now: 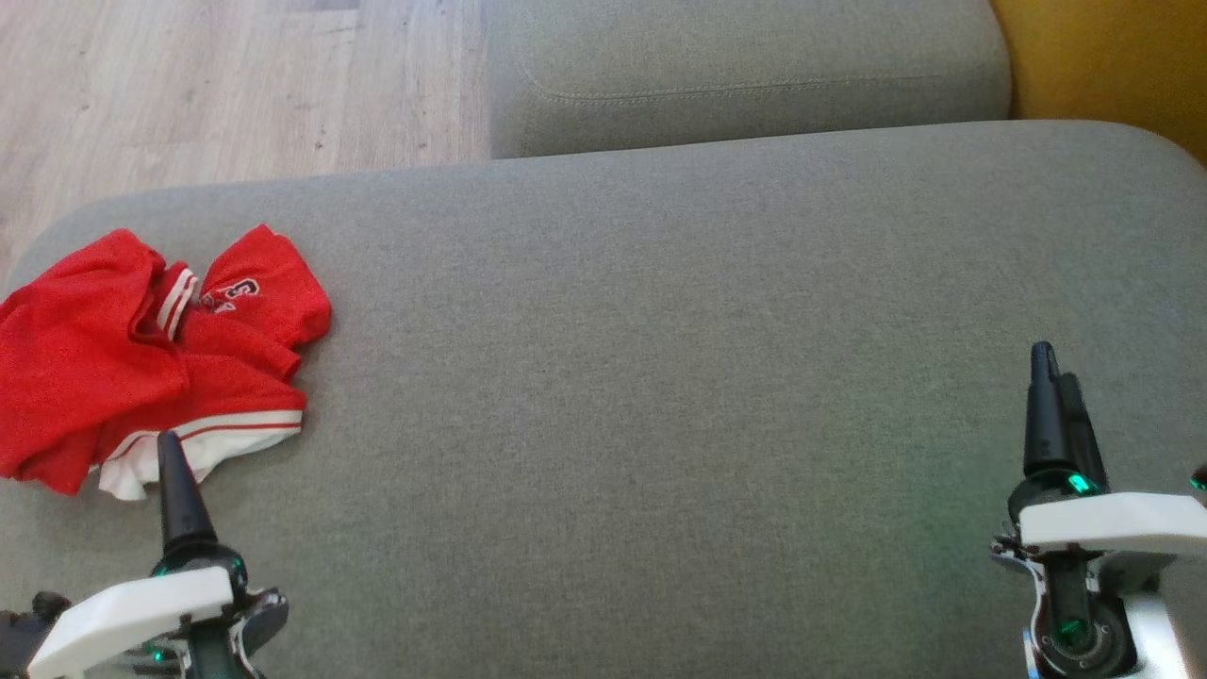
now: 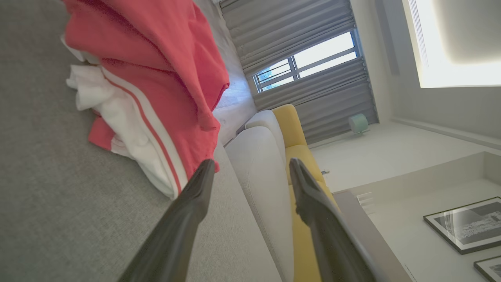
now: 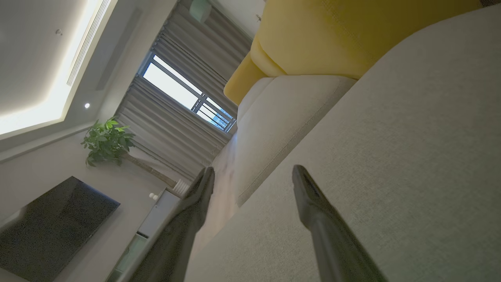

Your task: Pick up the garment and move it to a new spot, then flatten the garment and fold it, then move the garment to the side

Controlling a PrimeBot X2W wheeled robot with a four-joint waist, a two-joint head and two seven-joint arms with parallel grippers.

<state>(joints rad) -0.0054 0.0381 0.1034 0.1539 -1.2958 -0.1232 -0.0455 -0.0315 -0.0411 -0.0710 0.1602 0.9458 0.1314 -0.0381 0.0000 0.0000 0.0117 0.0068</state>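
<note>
A crumpled red garment [image 1: 141, 358] with white trim lies at the left end of the grey sofa cushion [image 1: 660, 377]. The left claw [image 2: 251, 164] hangs just beside its white hem, jaws wide apart and empty. The right claw [image 1: 1054, 377] sits well apart at the right, also wide open, holding nothing.
</note>
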